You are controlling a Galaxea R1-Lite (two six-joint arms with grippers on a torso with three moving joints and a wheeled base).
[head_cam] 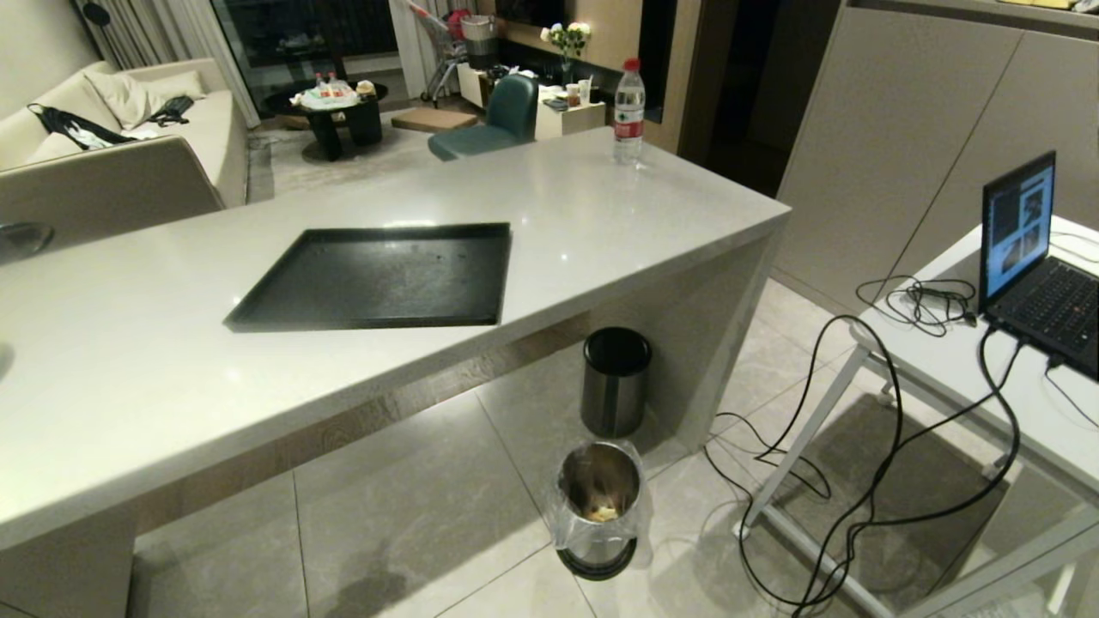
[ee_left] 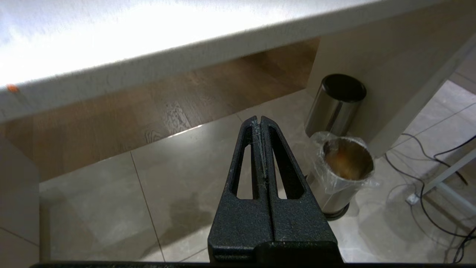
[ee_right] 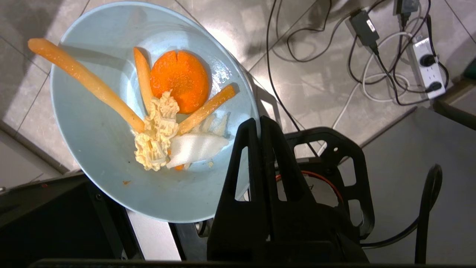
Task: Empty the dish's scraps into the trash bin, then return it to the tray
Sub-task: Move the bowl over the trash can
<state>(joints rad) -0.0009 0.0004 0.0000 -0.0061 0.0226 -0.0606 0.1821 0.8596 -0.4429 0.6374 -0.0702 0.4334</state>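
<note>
dish [ee_right: 111, 111] near rim hidden behind right end effector [ee_right: 259, 123]; laptop [head_cam: 1043, 266] cut off

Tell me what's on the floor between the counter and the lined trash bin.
In the head view, a black-lidded steel bin stands between the counter and the lined trash bin; the left wrist view shows the same.

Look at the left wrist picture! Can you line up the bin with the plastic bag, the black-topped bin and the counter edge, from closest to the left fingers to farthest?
From the left gripper, whose fingers are shut:
1. The counter edge, nearest to the fingers.
2. The trash bin with the clear liner, on the floor below.
3. The black-lidded bin, behind it, against the counter's side.
</note>
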